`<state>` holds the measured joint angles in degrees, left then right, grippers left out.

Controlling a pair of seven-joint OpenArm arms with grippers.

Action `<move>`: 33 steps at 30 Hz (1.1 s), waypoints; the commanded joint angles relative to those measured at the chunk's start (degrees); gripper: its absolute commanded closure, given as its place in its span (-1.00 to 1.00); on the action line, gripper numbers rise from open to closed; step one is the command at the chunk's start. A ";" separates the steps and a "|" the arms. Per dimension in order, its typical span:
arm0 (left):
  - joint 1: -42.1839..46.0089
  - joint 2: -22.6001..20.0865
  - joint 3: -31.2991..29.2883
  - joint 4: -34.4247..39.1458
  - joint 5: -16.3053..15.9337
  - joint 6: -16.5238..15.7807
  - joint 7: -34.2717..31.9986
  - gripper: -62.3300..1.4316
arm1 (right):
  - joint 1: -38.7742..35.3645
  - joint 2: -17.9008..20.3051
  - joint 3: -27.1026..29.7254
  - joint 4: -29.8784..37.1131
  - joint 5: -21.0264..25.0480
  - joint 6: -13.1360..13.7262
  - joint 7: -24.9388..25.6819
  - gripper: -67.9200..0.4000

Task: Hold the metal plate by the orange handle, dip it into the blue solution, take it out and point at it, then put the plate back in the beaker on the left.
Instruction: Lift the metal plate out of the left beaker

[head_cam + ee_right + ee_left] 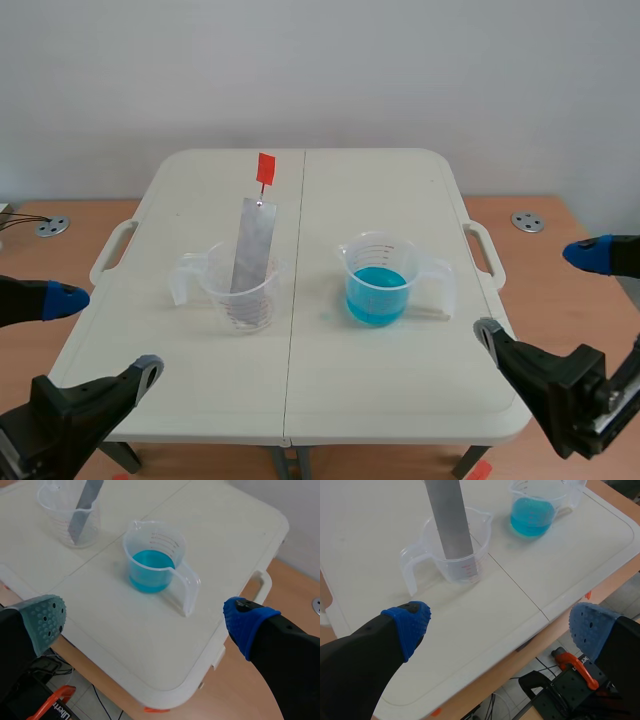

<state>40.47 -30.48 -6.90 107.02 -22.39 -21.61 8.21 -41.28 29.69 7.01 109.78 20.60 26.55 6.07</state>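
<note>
Your plate (252,245) stands almost upright in the left beaker (240,292), with its handle (265,168) on top. It lies ahead of the left pincer (500,627), the nearer one. Both that and the right pincer (147,617) are spread wide, holding nothing, at the tabletop's (400,400) near edge.

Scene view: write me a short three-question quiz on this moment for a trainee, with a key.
1. True or false: the plate stands in the blue solution.
2. The left gripper is: A open; B shut on the plate; C shut on nothing.
3. Fill in: the handle atop the plate is ___.
Key: 1 false, it stands in the left beaker; 2 A; 3 orange.
</note>
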 commanded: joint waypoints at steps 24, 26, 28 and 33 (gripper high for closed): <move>13.94 0.13 -7.76 0.57 -0.50 -0.13 -1.09 0.89 | 31.06 -4.96 -13.92 -19.17 6.01 1.62 -2.43 -0.95; 16.39 0.13 -9.40 0.57 -0.48 -0.13 -1.07 0.89 | 34.18 -5.77 -15.34 -21.62 6.05 1.68 -2.82 -0.94; 18.84 0.13 -10.80 0.57 -0.48 -0.13 -1.07 0.89 | 37.20 -6.75 -16.90 -24.06 6.05 2.47 -3.39 -0.91; 24.02 0.13 -13.31 0.57 0.31 -0.13 -1.11 0.89 | 43.78 -9.07 -21.18 -29.86 6.05 3.34 -3.41 -0.91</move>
<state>64.07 -30.50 -20.08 107.02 -22.22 -21.58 7.94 1.34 20.67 -14.22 79.31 26.00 29.85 1.83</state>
